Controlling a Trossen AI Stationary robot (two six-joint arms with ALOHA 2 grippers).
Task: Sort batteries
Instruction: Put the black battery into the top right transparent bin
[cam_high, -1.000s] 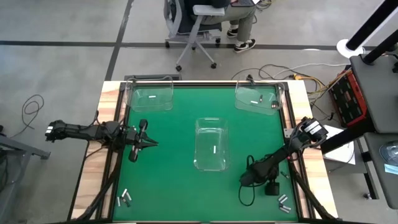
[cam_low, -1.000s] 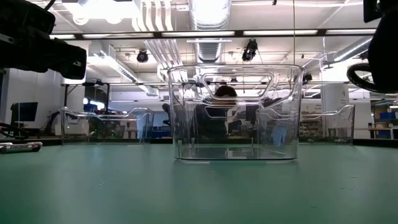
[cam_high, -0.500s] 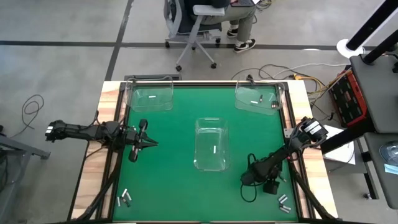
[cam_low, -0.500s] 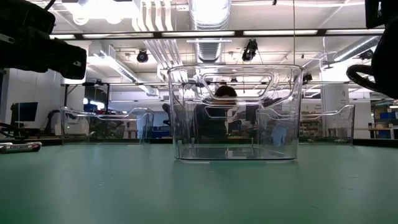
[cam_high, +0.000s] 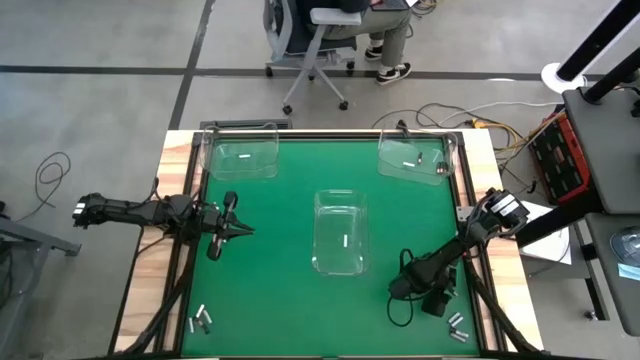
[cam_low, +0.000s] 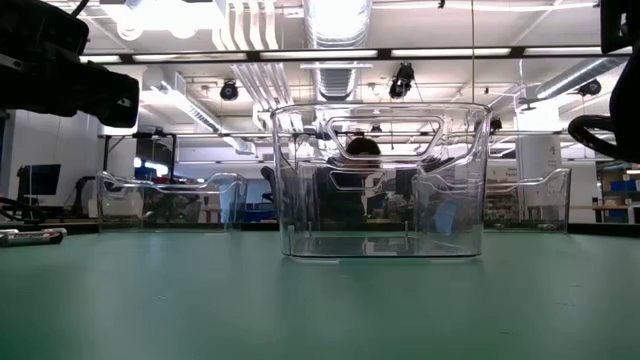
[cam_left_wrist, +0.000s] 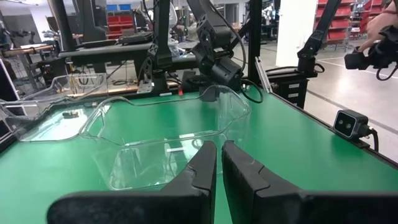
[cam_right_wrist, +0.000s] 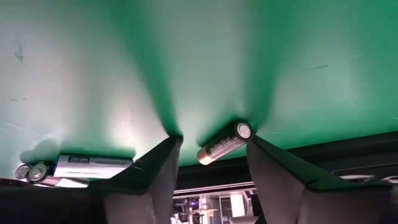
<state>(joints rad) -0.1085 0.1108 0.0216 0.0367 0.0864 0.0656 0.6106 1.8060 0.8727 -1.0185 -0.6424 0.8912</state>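
I have the right gripper (cam_high: 437, 300) down at the green worktop (cam_high: 280, 260) near its front right corner, fingers (cam_right_wrist: 155, 174) spread apart with their tips touching the mat. One battery (cam_right_wrist: 224, 142) lies tilted between them, close to the inner face of one finger; I can't tell whether it touches. More batteries (cam_right_wrist: 74, 167) lie just beside the gripper, by the worktop's edge, and from above I see a small cluster (cam_high: 457, 326) in that same corner.

The left gripper (cam_high: 240, 231) waits above the worktop's left side, fingers (cam_left_wrist: 199, 171) closed with only a slit between them and holding nothing.

A further group of batteries (cam_high: 201, 320) sits at the front left corner. A clear bin (cam_high: 340, 232) stands at the middle with no battery in it; two more bins (cam_high: 244, 153) stand at the back corners, only the right one holding any.
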